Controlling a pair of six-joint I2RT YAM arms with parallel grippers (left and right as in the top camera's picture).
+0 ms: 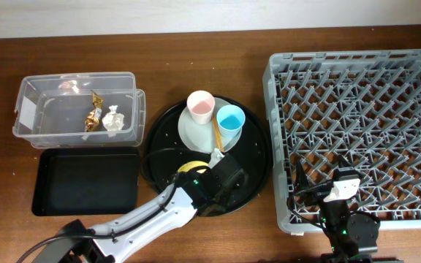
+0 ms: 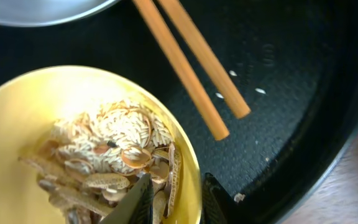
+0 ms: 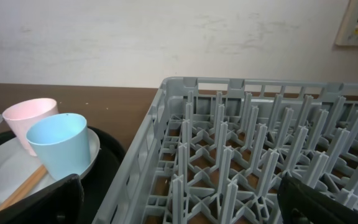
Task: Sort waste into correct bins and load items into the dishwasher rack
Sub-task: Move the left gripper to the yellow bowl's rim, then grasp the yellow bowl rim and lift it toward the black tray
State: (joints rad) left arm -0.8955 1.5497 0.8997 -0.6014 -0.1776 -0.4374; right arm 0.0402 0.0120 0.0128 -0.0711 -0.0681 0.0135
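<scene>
- Box (image 1: 75, 77), left of the round tray (image 1: 258, 164), far side: the wrapper (image 1: 93, 115) and paper ball (image 1: 112, 119) are held inside, so this part of the sorting is judged done.
- Flat tray (image 1: 86, 183), left of the round tray, near side: nothing is seen in it.
- On the round tray: the plate (image 1: 192, 135), pink cup (image 1: 200, 106), blue cup (image 1: 230, 119) and chopsticks (image 1: 216, 135) are not yet loaded. The bowl (image 2: 55, 99) sits at the near edge with the scraps (image 2: 117, 143) not yet binned.
- Left gripper (image 2: 176, 202): the bowl's rim is straddled, one finger inside and one outside. Whether it is pinched cannot be told.
- Rack (image 1: 357, 62), right of the round tray: no item is loaded.
- Right gripper (image 3: 185, 199), at the rack's near edge: the fingers are spread wide and nothing is held.
- Table (image 1: 196, 51): dark brown wood is shown, and a pale wall (image 3: 135, 37) is seen beyond the rack.
</scene>
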